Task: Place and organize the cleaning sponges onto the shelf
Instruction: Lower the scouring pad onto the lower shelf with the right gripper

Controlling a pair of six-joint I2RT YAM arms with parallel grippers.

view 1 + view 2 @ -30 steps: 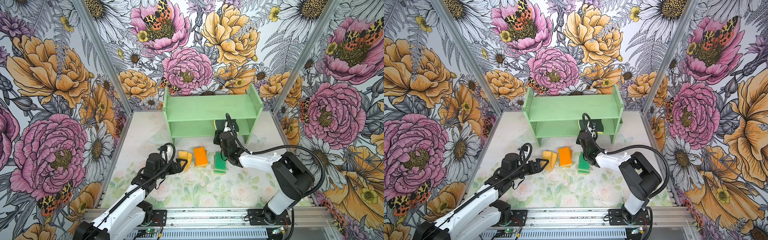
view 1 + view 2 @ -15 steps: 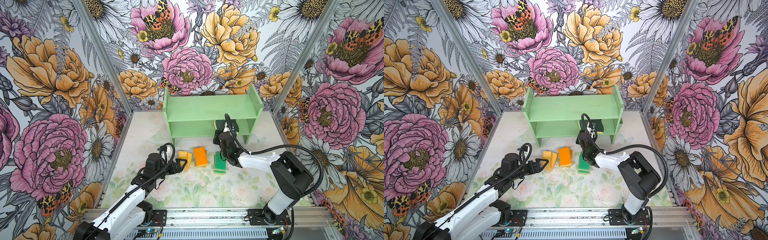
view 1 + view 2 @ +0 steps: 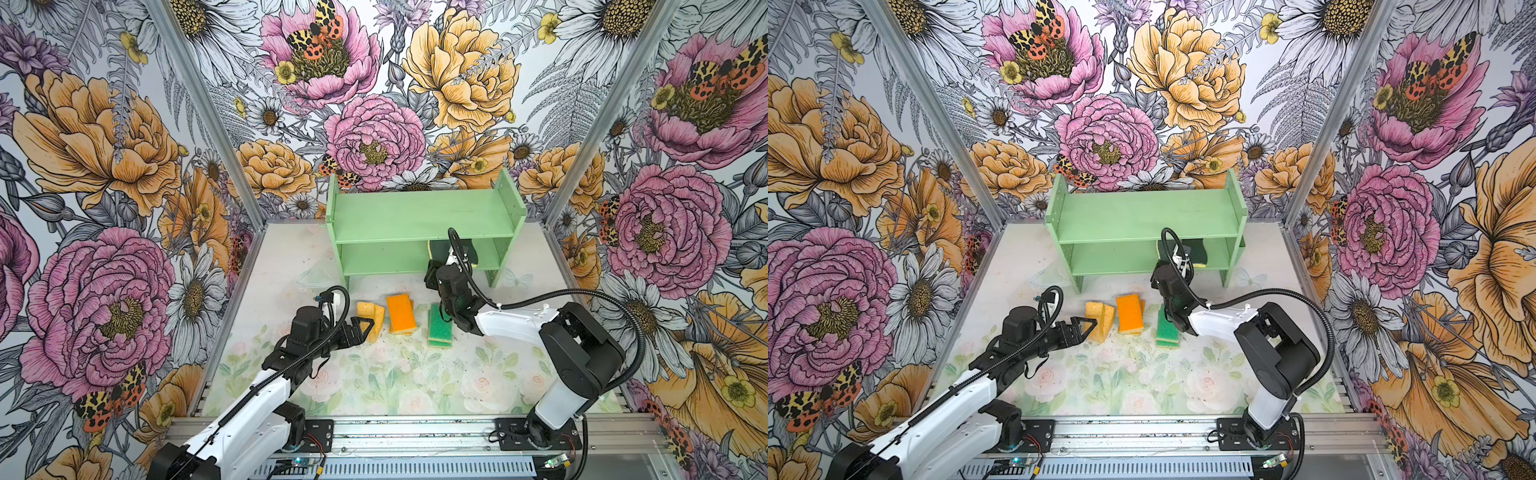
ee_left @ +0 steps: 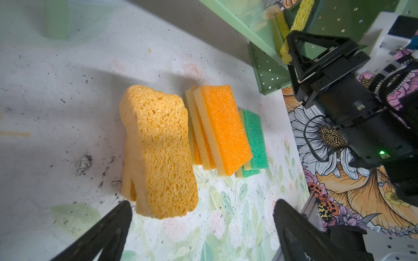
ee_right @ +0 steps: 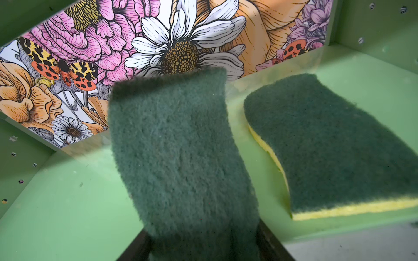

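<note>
- The surface (image 3: 374, 374) carries seven sponges not yet shelved, in a row in front of the shelf: a porous yellow pair (image 4: 158, 146), an orange-topped stack (image 4: 224, 126) and a green-topped stack (image 4: 253, 135).
- The shelf (image 3: 415, 216) stands at the back. Its upper tier is bare, and the right end of its lower tier (image 3: 386, 257) holds the two dark-green sponges.
- The right arm (image 3: 511, 324) reaches into that lower tier, so the step in hand looks like setting down the second dark-green sponge.
- The right jaws flank this sponge (image 5: 181, 146), which is raised and tilted just beside the one lying flat (image 5: 328, 146). Whether they grip it or merely bracket it cannot be told.
- The next move probably calls for the sponge to settle flat beside its twin, then a straight pull-back that clears the tier's front edge without dragging it out.
- The left arm (image 3: 307, 332) waits low over the surface, its jaws wide apart and empty.
- Its fingers (image 4: 108, 230) sit either side of the near end of the yellow pair, so that grasp seems next: advance, close, lift.
</note>
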